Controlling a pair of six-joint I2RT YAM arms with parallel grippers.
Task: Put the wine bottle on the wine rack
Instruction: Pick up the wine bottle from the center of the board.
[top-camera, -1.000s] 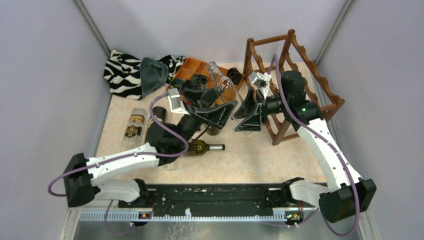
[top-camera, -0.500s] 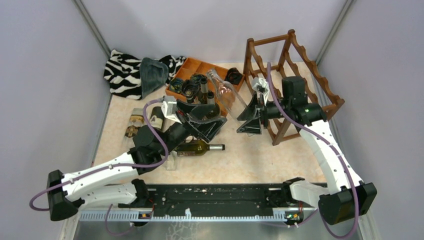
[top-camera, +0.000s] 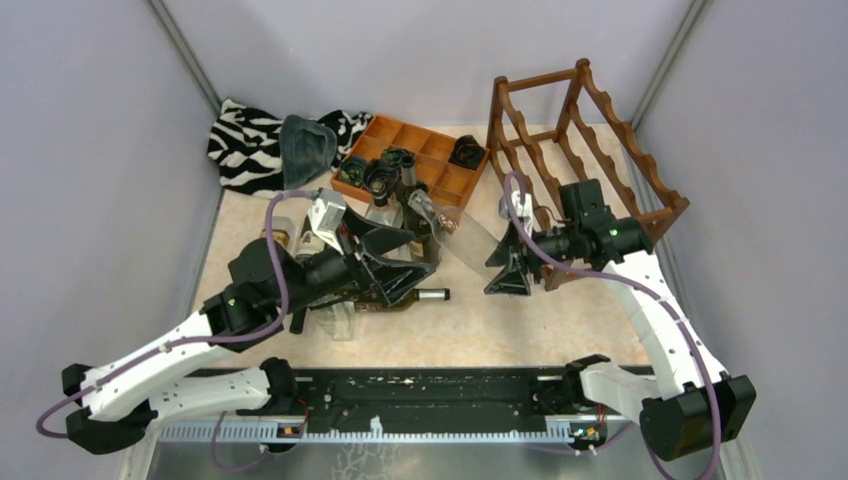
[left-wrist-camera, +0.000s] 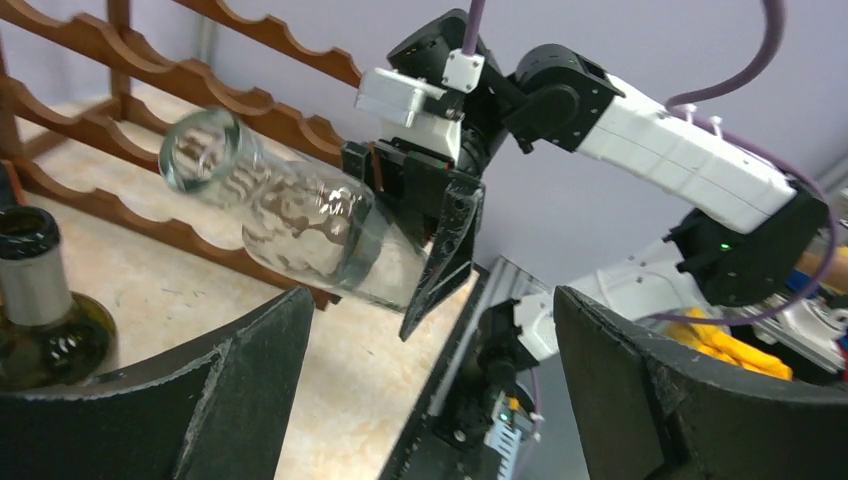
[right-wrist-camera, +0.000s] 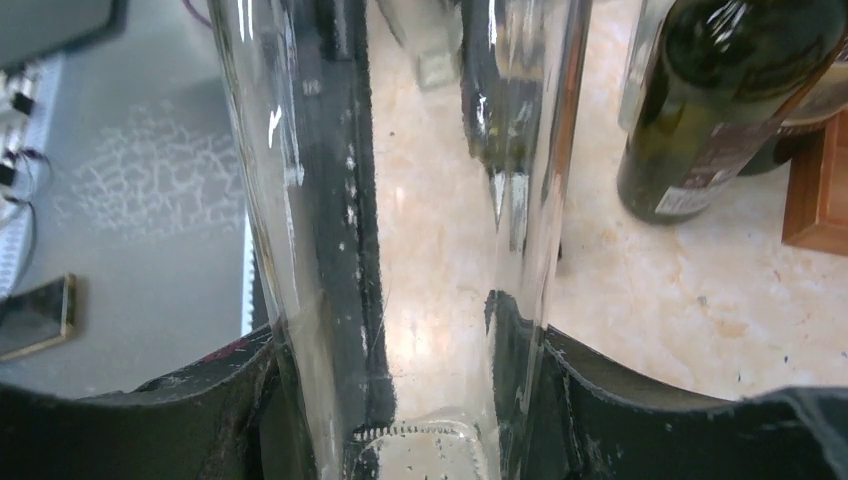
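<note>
Mid-tabletop (top-camera: 500, 330), just right of centre: right end effector (top-camera: 503, 262) clenched on the clear bottle (left-wrist-camera: 300, 225), gripping the body close to its base. The wrist view looks along the glass, with a finger (right-wrist-camera: 200, 410) pressed on either side. The bottle is held clear of the tabletop and tilted, neck raised and pointing toward the left arm. It is not on the rack (top-camera: 590, 140), which stands at the back right, just behind the right wrist.

Left end effector (top-camera: 410, 263) is released, jaws wide apart and gripping nothing. It faces the clear bottle's neck end, near it but apart.

Under the left end effector a green bottle (top-camera: 400, 296) lies on its side, neck pointing right. Dark bottles stand upright at the front of the orange tray.

At the back centre an orange tray (top-camera: 440, 185) holds small dark items. A zebra cloth (top-camera: 245, 140) and a grey cloth (top-camera: 305, 145) lie in the back left corner. More bottles (top-camera: 270, 245) lie at left, partly hidden by the left arm.
</note>
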